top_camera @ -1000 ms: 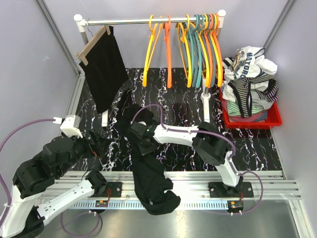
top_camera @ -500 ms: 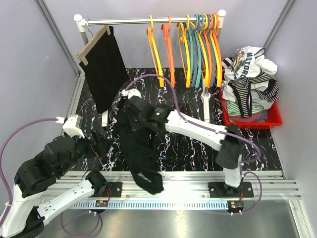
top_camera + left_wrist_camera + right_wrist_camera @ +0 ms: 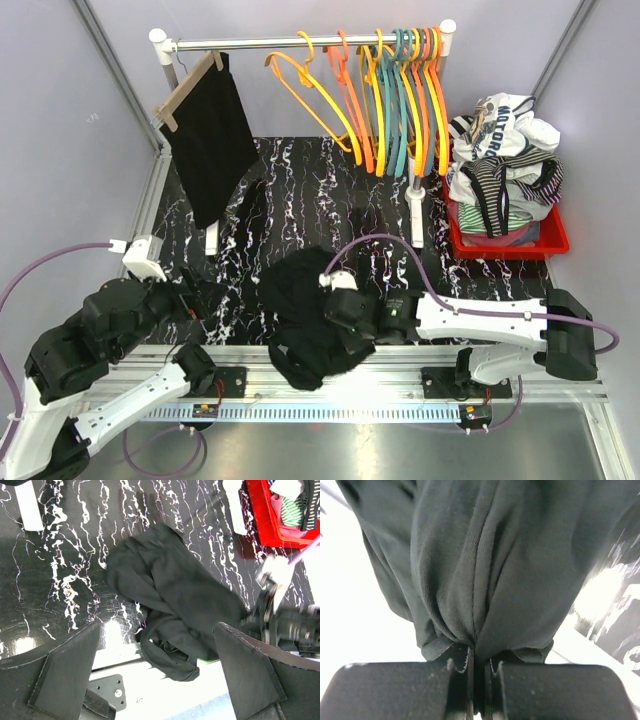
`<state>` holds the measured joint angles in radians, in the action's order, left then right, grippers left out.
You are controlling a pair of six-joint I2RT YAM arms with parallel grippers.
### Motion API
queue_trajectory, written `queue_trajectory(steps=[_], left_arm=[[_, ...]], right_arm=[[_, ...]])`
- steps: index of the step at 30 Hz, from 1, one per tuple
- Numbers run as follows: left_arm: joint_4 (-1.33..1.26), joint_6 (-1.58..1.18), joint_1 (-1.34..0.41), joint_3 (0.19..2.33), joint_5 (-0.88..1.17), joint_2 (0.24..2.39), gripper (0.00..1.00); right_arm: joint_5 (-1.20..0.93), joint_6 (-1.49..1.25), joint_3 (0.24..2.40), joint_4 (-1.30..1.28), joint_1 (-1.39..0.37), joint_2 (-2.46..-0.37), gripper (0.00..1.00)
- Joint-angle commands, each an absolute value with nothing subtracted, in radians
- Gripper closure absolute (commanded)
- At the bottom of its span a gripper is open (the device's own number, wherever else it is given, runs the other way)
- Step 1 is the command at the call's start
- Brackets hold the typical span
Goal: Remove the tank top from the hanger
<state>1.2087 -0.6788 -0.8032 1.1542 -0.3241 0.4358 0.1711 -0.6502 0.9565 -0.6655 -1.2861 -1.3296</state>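
At lower centre, dragged black tank top [image 3: 298, 310] off orange hanger [image 3: 322, 100], clamped in right hand [image 3: 479, 674]. Left hand [image 3: 156, 627] spread apart. Looks done.

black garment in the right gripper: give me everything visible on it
The black tank top is a soft, matte knit, crumpled into a loose heap with no hanger visible in it. It lies on the marbled table near the front edge, its lower folds spilling onto the metal rail. The right gripper is shut on a pinched fold, a stitched hem showing at the fingers. Nothing else touches it.
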Motion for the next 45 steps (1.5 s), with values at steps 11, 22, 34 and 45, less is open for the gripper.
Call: queue_trajectory(steps=[11,22,34,45], left_arm=[[1.144,-0.676,-0.804,1.149,-0.311,0.456,0.01],[1.181,-0.698,-0.804,1.151,-0.334,0.414,0.01],[1.129,-0.669,-0.804,1.129,-0.272,0.451,0.01],[1.109,-0.653,-0.804,1.146,-0.209,0.518,0.01]], right_arm=[[0.25,-0.588,1.216,-0.726,-1.368,-1.69,0.0],[0.19,-0.598,1.217,-0.64,-1.355,-1.967,0.08],[0.379,-0.86,0.999,-0.832,-1.201,-1.418,1.0],[0.512,-1.239,0.845,-1.078,-0.799,-0.968,1.0]])
